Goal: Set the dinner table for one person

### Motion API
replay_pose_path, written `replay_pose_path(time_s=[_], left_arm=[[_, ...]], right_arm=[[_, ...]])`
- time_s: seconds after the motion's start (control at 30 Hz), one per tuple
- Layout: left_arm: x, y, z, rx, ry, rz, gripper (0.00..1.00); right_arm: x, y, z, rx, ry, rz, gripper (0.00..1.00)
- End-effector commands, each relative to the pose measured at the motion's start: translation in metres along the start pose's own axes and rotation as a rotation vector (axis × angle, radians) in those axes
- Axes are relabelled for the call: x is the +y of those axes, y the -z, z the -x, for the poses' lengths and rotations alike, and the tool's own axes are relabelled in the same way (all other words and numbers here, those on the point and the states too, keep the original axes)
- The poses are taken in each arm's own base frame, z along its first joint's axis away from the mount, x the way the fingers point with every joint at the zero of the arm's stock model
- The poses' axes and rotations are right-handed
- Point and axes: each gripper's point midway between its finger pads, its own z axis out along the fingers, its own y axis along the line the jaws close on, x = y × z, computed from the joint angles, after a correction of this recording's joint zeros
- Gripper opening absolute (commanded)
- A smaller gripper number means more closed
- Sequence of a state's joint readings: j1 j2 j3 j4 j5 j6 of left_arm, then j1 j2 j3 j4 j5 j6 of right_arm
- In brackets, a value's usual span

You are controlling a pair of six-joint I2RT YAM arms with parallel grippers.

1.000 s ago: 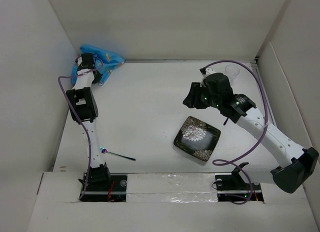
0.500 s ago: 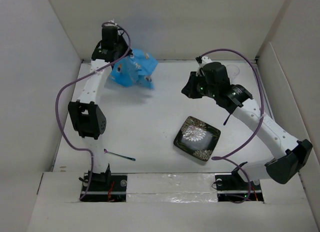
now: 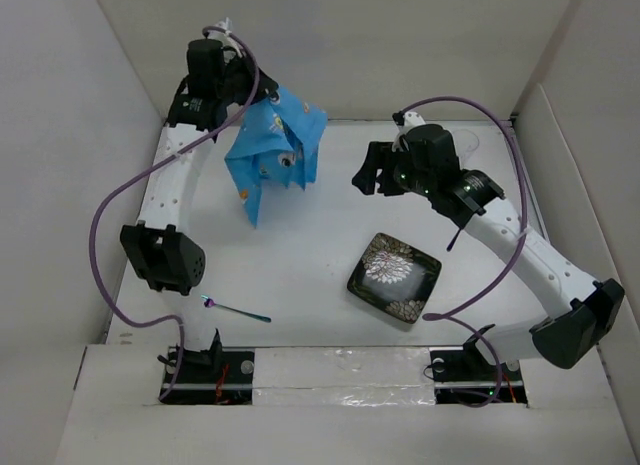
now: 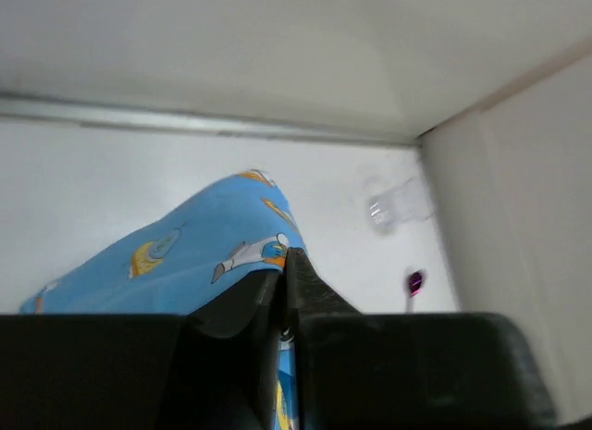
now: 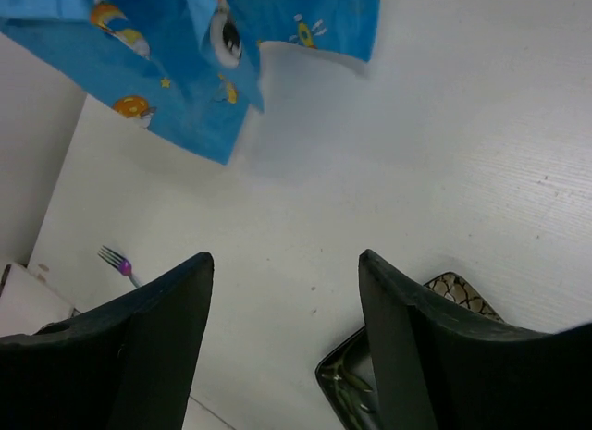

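My left gripper (image 3: 250, 85) is shut on the blue cartoon-printed cloth (image 3: 275, 150) and holds it hanging above the far left of the white dinner table (image 3: 300, 245); the cloth also shows in the left wrist view (image 4: 185, 254) and the right wrist view (image 5: 185, 42). My right gripper (image 3: 368, 170) is open and empty above the table's middle, right of the cloth. A dark square plate (image 3: 394, 277) with a floral pattern lies below it. A fork (image 3: 235, 310) with a purple handle lies near the front left. A clear glass (image 4: 398, 206) stands at the far right by a purple-tipped utensil (image 4: 413, 284).
White panels wall the table on the left, back and right. The right arm's purple cable (image 3: 470, 110) loops above the far right corner. The arm bases (image 3: 205, 360) sit at the near edge.
My left gripper has lifted the cloth higher and carried it right, so it now hangs open. My right gripper has shifted slightly left toward it.
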State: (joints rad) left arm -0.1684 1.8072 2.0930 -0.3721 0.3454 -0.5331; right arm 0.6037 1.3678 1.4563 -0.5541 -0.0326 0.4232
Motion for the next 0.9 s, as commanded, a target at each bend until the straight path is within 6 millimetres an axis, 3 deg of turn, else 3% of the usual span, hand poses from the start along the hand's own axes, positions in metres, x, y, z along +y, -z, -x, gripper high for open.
replay_pose_path(time_s=[0.0, 0.03, 0.07, 0.1, 0.13, 0.17, 0.2, 0.33, 0.37, 0.47, 0.5, 0.53, 0.6, 0.63, 0.67, 0.7, 0.73, 0.77, 0.8, 0.87], left_arm=[[0.058, -0.041, -0.079, 0.214, -0.011, 0.087, 0.02], [0.069, -0.045, -0.091, 0.242, 0.002, 0.113, 0.18], [0.067, -0.052, -0.119, 0.325, 0.024, 0.07, 0.22], [0.059, -0.054, -0.133, 0.363, 0.025, 0.036, 0.25], [0.05, -0.056, -0.144, 0.388, 0.011, 0.017, 0.31], [0.043, -0.061, -0.151, 0.391, -0.015, 0.032, 0.33], [0.015, -0.062, -0.175, 0.433, -0.053, -0.008, 0.35], [-0.051, -0.064, -0.205, 0.485, -0.098, -0.119, 0.41], [-0.066, -0.061, -0.2, 0.468, -0.1, -0.155, 0.41], [-0.083, -0.051, -0.174, 0.393, -0.096, -0.176, 0.52], [-0.077, -0.049, -0.159, 0.351, -0.1, -0.148, 0.54], [-0.056, -0.05, -0.141, 0.283, -0.107, -0.062, 0.59], [-0.03, -0.03, -0.116, 0.182, -0.11, 0.041, 0.6], [-0.006, -0.024, -0.105, 0.121, -0.104, 0.13, 0.59], [0.004, 0.005, -0.07, 0.02, -0.09, 0.159, 0.58], [0.042, 0.01, -0.086, 0.01, -0.034, 0.239, 0.56], [0.064, 0.022, -0.085, -0.022, 0.01, 0.283, 0.49], [0.088, 0.054, -0.055, -0.126, 0.064, 0.324, 0.44], [0.13, 0.06, -0.085, -0.103, 0.122, 0.383, 0.39], [0.155, 0.08, -0.098, -0.105, 0.236, 0.376, 0.22]], right_arm=[[-0.004, -0.011, -0.008, -0.005, -0.028, -0.002, 0.7], [-0.008, -0.015, -0.015, 0.011, -0.036, -0.01, 0.68], [-0.011, -0.019, -0.024, 0.029, -0.044, -0.015, 0.61], [-0.012, -0.022, -0.031, 0.046, -0.057, -0.016, 0.38], [-0.014, -0.026, -0.036, 0.059, -0.064, -0.018, 0.22], [-0.009, -0.029, -0.039, 0.062, -0.065, 0.001, 0.08], [-0.007, -0.032, -0.048, 0.081, -0.075, 0.006, 0.0], [0.002, -0.046, -0.057, 0.102, -0.079, 0.026, 0.0], [0.004, -0.05, -0.061, 0.113, -0.074, 0.027, 0.0], [0.009, -0.056, -0.065, 0.115, -0.074, 0.036, 0.0], [0.007, -0.061, -0.068, 0.122, -0.074, 0.032, 0.0], [0.011, -0.063, -0.072, 0.128, -0.074, 0.037, 0.0], [0.013, -0.071, -0.075, 0.134, -0.077, 0.037, 0.03], [0.017, -0.073, -0.078, 0.138, -0.074, 0.042, 0.04], [0.022, -0.076, -0.08, 0.137, -0.075, 0.053, 0.05], [0.022, -0.079, -0.079, 0.135, -0.083, 0.051, 0.05], [0.025, -0.084, -0.086, 0.149, -0.079, 0.051, 0.05], [0.028, -0.087, -0.089, 0.151, -0.078, 0.059, 0.03], [0.032, -0.089, -0.091, 0.155, -0.08, 0.065, 0.0], [0.036, -0.094, -0.1, 0.177, -0.075, 0.067, 0.0]])
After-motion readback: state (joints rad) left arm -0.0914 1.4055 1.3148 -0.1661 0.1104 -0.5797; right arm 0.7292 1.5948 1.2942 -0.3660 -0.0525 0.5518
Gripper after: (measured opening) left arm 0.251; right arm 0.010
